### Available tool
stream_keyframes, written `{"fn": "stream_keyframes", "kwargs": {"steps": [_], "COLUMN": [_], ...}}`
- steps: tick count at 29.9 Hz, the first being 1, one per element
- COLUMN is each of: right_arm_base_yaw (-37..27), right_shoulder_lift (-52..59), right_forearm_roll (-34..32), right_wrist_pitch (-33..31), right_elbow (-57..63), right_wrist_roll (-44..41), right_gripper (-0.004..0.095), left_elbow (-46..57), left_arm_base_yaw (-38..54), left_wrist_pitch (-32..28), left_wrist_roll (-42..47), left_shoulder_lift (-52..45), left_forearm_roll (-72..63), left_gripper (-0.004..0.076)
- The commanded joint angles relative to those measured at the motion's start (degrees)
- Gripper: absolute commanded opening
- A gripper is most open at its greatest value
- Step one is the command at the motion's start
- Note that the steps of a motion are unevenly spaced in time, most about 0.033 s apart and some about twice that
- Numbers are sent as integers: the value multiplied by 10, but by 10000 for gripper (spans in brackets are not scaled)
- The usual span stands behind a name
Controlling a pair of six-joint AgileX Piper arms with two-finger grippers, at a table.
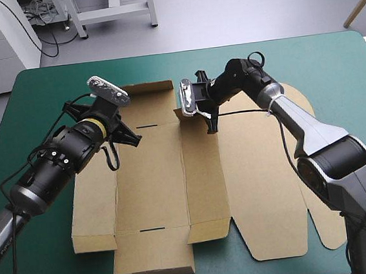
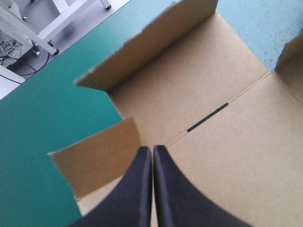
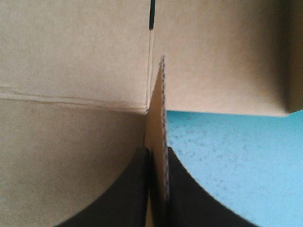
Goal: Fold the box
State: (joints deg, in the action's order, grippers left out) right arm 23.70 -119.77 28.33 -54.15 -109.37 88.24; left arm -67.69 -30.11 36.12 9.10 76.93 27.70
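Note:
The brown box [image 1: 151, 179] lies on the teal-green cover as a cut sheet, with its lid [image 1: 265, 181] flat to the right. Its far wall [image 2: 151, 42] is partly raised, and a small side flap [image 2: 99, 161] stands at the far left corner. My left gripper [image 2: 152, 150] is shut with nothing in it, its tips held well above the box floor beside that flap and near a dark slot [image 2: 208, 117]. My right gripper [image 3: 158, 153] is shut on the far right corner flap [image 3: 163, 94], which stands on edge between its fingers. In the high view the left gripper [image 1: 131, 137] and right gripper [image 1: 211, 124] sit at the box's far corners.
Bare teal-green cover [image 1: 38, 112] surrounds the sheet on the left and along the far edge. A near flap [image 1: 153, 269] of the box reaches close to the table's front edge. The lid's rounded tabs [image 1: 331, 226] lie by the right arm's base.

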Motion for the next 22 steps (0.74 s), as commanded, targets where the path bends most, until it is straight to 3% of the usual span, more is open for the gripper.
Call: {"fn": "stream_keyframes", "kwargs": {"steps": [1, 5, 7, 16, 22], "right_arm_base_yaw": [1, 1, 1, 1, 1], "right_shoulder_lift": [35, 35, 35, 62, 98], "right_forearm_roll": [23, 23, 23, 22, -6], "right_wrist_pitch": [20, 24, 30, 29, 24], "right_elbow": [-21, -21, -21, -35, -53], "right_wrist_roll": [6, -8, -19, -134, -312], "right_gripper": [216, 469, 529, 539, 499], "left_elbow": [-21, -21, -21, -21, -21], "left_arm_base_yaw": [-1, -1, -1, -1, -1], "left_wrist_pitch": [-26, -26, -26, -26, -26], "left_wrist_roll": [5, 5, 5, 5, 28], "left_shoulder_lift": [-18, -18, -18, -18, -18], "left_forearm_roll": [11, 11, 11, 11, 11], "left_gripper": [-10, -10, -10, -10, -10]}}
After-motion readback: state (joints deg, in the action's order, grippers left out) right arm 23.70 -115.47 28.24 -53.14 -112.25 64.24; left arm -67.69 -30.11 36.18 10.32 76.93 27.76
